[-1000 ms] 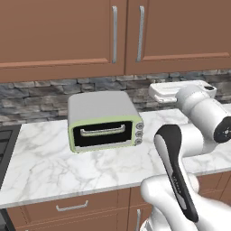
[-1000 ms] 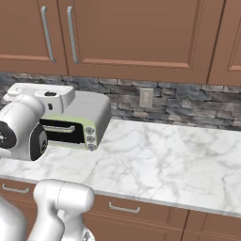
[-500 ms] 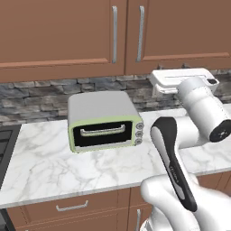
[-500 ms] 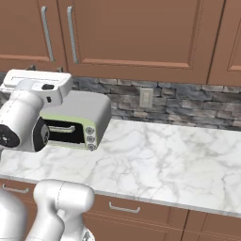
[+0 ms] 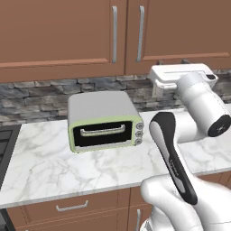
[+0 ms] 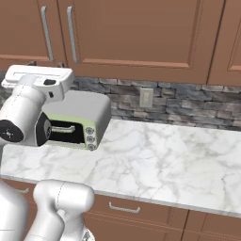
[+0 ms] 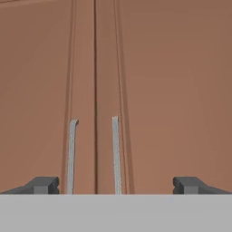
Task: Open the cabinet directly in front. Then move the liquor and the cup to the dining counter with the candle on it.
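Observation:
The cabinet (image 5: 90,31) is a brown wall unit above the counter, and both its doors are closed. Its two vertical silver handles (image 5: 114,34) flank the centre seam. In the hand view the same handles (image 7: 71,154) rise on either side of the seam of the cabinet (image 7: 181,81). My gripper (image 7: 117,186) is open and holds nothing, facing the doors with the seam between its fingertips (image 7: 43,185). From the left base my gripper (image 5: 173,63) sits just below the right door's lower edge. The right base view shows the gripper (image 6: 44,65) under the cabinet (image 6: 136,28). The liquor, cup, dining counter and candle are out of view.
A grey toaster oven (image 5: 104,119) with green trim stands on the marble counter (image 5: 54,167) below the cabinet, left of my arm. A stone backsplash (image 6: 188,96) with a wall outlet (image 6: 147,97) runs behind. Drawers (image 5: 72,206) lie under the counter, and a dark stovetop (image 5: 4,149) lies at far left.
My hand has risen from beside the toaster oven to just under the cabinet doors. The jaws have stayed open.

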Robot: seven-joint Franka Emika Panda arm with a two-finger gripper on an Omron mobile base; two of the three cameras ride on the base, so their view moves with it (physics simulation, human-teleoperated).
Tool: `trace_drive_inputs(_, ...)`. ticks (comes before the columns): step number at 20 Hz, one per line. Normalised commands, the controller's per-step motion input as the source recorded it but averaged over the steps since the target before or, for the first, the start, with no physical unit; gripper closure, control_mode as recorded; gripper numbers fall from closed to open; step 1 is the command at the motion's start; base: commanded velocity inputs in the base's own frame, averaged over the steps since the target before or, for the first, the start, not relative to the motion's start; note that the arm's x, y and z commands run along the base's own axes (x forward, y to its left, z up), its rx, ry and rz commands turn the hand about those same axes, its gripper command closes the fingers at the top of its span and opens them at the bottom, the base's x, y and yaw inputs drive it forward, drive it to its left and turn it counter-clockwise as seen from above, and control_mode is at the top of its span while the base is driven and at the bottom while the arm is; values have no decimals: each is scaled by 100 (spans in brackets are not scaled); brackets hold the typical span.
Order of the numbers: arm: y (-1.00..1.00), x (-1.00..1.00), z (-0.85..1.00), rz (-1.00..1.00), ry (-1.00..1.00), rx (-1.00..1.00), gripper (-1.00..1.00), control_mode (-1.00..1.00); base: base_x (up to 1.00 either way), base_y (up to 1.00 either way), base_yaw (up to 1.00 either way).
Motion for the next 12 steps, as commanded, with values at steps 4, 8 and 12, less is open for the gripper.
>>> trace_drive_inputs(4, 0, 21, 0, 0, 0, 0, -100, -100, 0, 0, 0)
trace_drive_inputs(8, 0, 29, 0, 0, 0, 0, -100, -100, 0, 0, 0)
trace_drive_inputs(12, 0, 35, 0, 0, 0, 0, -100, -100, 0, 0, 0)
